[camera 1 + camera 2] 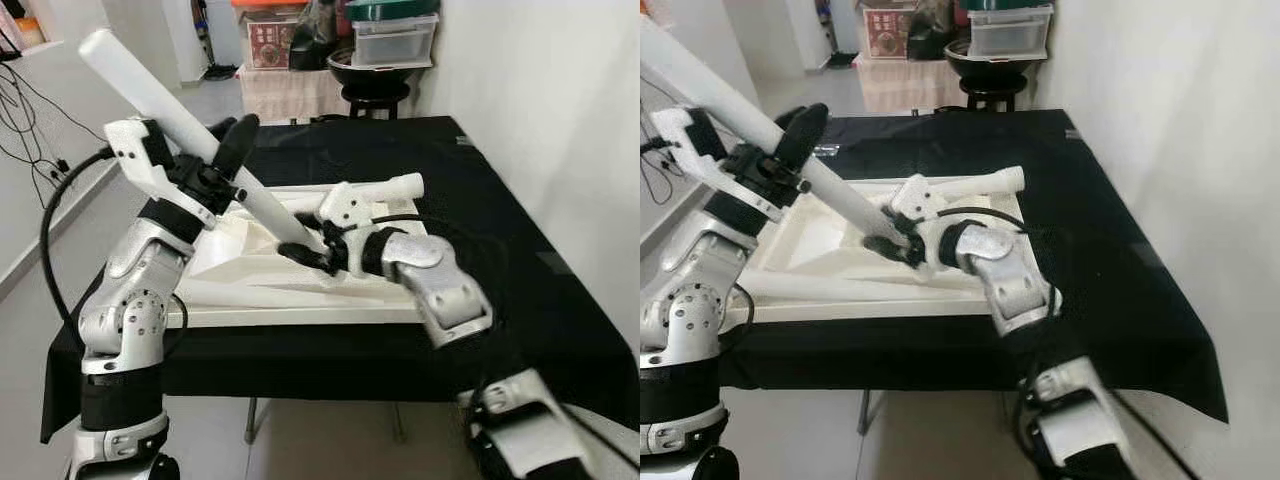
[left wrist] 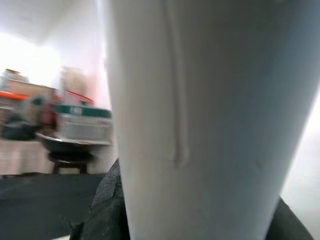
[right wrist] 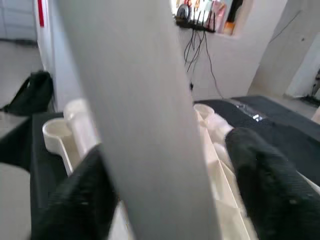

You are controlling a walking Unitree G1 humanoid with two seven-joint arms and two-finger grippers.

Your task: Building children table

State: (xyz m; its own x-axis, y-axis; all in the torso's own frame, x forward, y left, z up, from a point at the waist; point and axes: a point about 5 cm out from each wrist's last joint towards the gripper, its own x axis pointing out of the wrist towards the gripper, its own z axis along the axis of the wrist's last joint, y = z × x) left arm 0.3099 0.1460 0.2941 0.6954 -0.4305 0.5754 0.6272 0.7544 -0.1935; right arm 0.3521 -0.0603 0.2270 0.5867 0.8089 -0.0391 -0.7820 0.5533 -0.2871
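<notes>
On the black table [image 1: 520,300] lies the upturned white tabletop [image 1: 230,255]. Above its middle the right gripper [image 1: 312,255] holds its open fingers around the low end of a tilted white leg [image 1: 160,95]. Higher up, over the tabletop's left edge, the left gripper [image 1: 225,165] pinches that leg mid-length. Another leg [image 1: 385,187] lies along the far edge.

A white plastic tabletop [image 1: 300,300] lies upside down on the black-covered table. One white leg [image 1: 180,110] slants up to the left from its middle, a second leg [image 1: 375,190] lies across its far edge, and a third [image 1: 260,293], seemingly loose, lies along the near side.
</notes>
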